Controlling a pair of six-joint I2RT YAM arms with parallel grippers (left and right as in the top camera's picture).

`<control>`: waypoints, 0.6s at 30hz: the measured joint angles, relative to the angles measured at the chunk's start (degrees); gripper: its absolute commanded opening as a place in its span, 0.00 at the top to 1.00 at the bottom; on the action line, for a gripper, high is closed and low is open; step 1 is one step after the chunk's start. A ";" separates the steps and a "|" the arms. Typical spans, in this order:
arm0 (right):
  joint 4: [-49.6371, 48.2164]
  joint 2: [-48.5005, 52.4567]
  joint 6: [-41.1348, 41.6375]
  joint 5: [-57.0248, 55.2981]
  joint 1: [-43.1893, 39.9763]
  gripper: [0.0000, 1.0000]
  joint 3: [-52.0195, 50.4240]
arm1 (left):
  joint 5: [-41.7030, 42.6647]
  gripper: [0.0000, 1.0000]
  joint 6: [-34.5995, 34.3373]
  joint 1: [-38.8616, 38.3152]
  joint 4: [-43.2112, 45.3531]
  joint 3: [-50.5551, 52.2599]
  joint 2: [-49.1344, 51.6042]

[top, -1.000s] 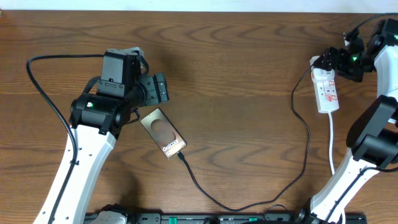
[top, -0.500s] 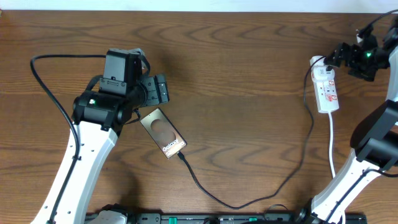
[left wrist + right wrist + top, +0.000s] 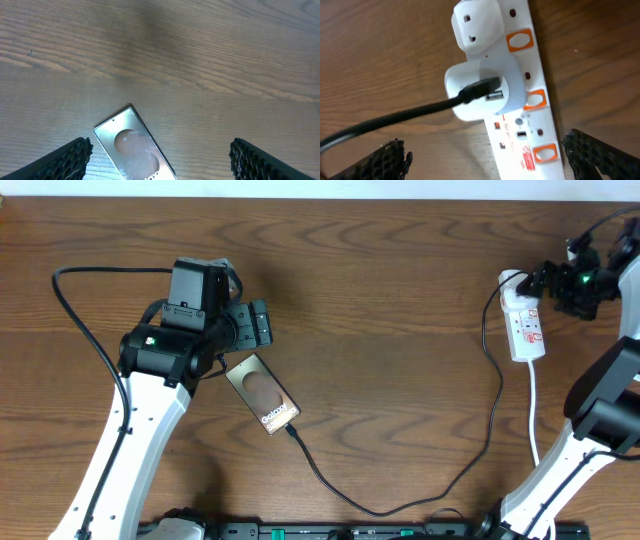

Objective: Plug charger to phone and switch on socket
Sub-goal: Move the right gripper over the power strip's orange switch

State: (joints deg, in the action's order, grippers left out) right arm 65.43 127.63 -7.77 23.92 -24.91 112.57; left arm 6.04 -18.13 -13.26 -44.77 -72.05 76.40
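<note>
The silver phone (image 3: 263,394) lies flat on the table, just below my left gripper (image 3: 259,322), which is open and empty; it also shows in the left wrist view (image 3: 134,148) between the open fingers. The thin black charger cable (image 3: 400,502) runs from the phone's lower end (image 3: 292,432) in a long loop up to a white adapter in the white socket strip (image 3: 525,323). My right gripper (image 3: 545,280) is open over the strip's top end. In the right wrist view the strip (image 3: 530,115) shows orange switches and the cable (image 3: 395,117) plugged into the adapter.
The strip's white cord (image 3: 533,415) runs down the right side beside my right arm. A thick black robot cable (image 3: 75,330) loops at the left of my left arm. A dark rail (image 3: 350,531) lies along the table's front edge.
My right gripper swung right and up off the strip's top, then came back a little left and down. The charger cable near the strip shifted right. The left arm and phone barely moved.
</note>
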 measured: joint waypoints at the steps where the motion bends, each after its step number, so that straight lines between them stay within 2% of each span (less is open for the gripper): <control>1: -0.81 0.00 -0.02 0.02 0.17 0.01 -0.85 | 0.00 0.09 0.00 0.00 -0.02 0.00 0.00; 9: -8.70 0.04 -0.20 0.04 1.38 0.01 -7.72 | -0.02 0.09 0.00 0.00 -0.02 0.00 0.00; 18: -10.80 0.15 -0.20 2.10 1.90 0.01 -9.05 | -0.02 0.09 0.00 0.00 0.00 0.00 0.00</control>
State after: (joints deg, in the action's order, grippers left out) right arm 54.63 127.79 -7.97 26.02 -23.00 103.53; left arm 6.02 -18.13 -13.26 -44.77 -72.05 76.40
